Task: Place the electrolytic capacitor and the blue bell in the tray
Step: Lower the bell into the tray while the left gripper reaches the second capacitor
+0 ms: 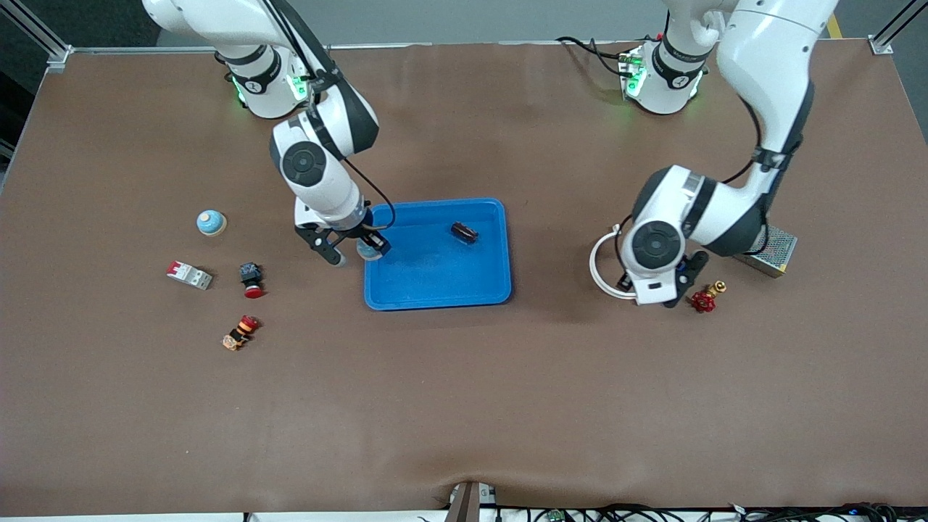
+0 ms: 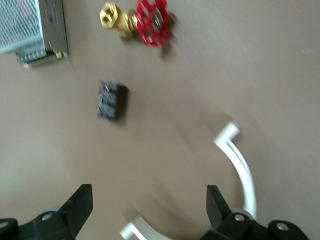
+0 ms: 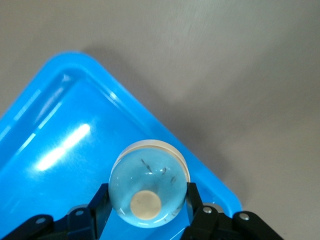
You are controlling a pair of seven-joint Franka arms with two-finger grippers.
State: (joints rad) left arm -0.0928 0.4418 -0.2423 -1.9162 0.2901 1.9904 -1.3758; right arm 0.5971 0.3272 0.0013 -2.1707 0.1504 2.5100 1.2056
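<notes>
While the tray (image 1: 435, 279) sits mid-table with the capacitor (image 1: 464, 232) lying in its one-o'clock corner, the right gripper (image 1: 355, 250) hangs over its nine-o'clock rim, clamped on the blue bell (image 3: 148, 189). The left gripper (image 2: 147, 202) waits, fingers apart, above a white ring (image 2: 242, 167).

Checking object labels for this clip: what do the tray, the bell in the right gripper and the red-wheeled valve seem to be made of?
Tray: likely glossy moulded plastic; it shows bright streaky highlights and rounded corners.
Blue bell, held in the right gripper over the tray's rim: smooth pale-blue dome, painted metal or plastic, unclear which; cream button on top.
Valve: yellow, brass-looking body and red handwheel, probably painted metal.
</notes>
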